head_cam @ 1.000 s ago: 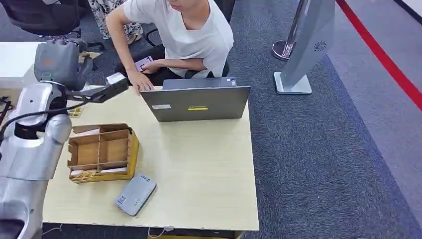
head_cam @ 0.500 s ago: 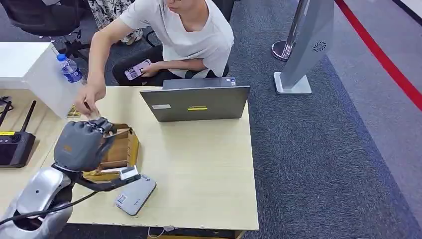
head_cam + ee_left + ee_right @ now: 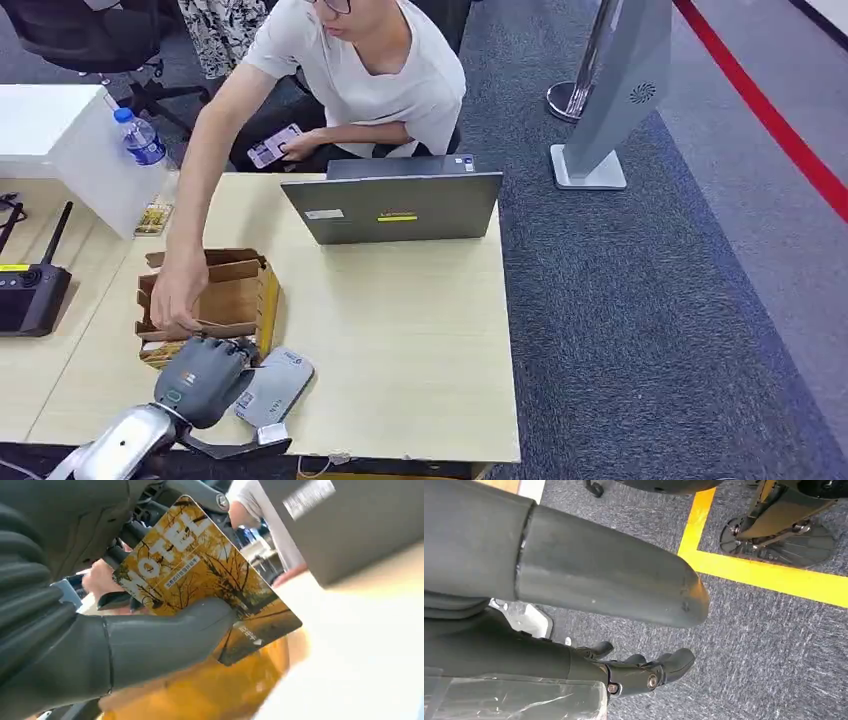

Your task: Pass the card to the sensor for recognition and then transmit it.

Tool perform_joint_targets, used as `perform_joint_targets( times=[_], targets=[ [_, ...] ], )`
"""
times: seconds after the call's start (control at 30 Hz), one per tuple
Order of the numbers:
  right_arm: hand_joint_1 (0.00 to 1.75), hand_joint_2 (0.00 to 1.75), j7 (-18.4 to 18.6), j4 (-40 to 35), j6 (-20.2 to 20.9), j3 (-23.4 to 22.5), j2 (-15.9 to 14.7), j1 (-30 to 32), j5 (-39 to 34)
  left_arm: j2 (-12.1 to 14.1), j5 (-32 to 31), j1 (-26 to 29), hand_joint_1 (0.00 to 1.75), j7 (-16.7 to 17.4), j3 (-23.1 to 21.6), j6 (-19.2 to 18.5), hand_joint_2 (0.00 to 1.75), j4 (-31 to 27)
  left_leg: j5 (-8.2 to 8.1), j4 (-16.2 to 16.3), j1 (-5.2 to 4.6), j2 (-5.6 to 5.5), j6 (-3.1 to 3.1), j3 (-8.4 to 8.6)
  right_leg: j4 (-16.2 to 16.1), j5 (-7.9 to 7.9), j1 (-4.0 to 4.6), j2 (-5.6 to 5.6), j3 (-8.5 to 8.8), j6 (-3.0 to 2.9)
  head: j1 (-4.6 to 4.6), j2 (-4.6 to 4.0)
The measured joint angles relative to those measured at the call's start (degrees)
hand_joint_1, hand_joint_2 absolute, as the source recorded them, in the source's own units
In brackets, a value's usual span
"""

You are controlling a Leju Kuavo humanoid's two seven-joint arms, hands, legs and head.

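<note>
Card point(image 3: 210, 580) in left robot hand point(image 3: 203, 378) beside wooden box point(image 3: 262, 300); right robot hand point(image 3: 599, 630) unclenched, empty.

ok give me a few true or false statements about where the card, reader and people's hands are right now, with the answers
1. The left robot hand holds a yellow card printed MOTEL. True.
2. The left robot hand is over the near end of the grey card reader. True.
3. The person's hand rests on the laptop. False: it reaches into the wooden card box.
4. The right robot hand holds a second card. False: it hangs over the carpeted floor with nothing in it, fingers apart.
5. The water bottle lies on its side on the table. False: it stands upright at the far left.
</note>
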Motion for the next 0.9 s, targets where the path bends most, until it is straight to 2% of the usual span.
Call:
perform_joint_targets(
  times=[0.17,0.6,0.77,0.9],
  targets=[
    [0.00,0.00,0.2,0.0,0.0,0.0,0.0,0.0,0.0,1.3,0.2,0.9,1.75,-0.1,-1.0,-0.6,1.75,0.7,0.00,0.0,0.00,-0.04,0.00,0.00,0.0,0.00,0.00,-0.03,0.01,0.00,0.00,0.00],
    [0.00,0.00,0.3,0.0,0.1,0.0,0.0,0.0,0.2,1.9,2.4,0.8,1.75,-0.8,-2.7,-1.5,1.75,2.1,0.00,0.0,0.00,-0.05,0.00,0.01,0.0,0.00,0.00,-0.05,0.01,0.00,-0.04,0.00],
    [0.00,0.00,0.2,0.1,-0.2,0.0,0.0,0.0,0.2,1.1,3.3,-0.8,1.75,-0.6,-2.4,3.2,1.75,0.9,0.05,0.0,0.00,-0.09,-0.01,0.02,0.0,0.01,0.00,-0.09,0.02,0.00,-0.04,0.00],
    [0.00,0.00,0.2,0.3,-0.4,0.0,0.1,0.0,0.8,-1.8,3.3,-4.7,1.75,0.6,-0.4,6.8,1.75,-2.6,0.08,0.0,0.00,-0.17,0.01,0.00,0.0,0.05,0.00,-0.17,0.06,0.05,-0.02,0.00]
  ],
)
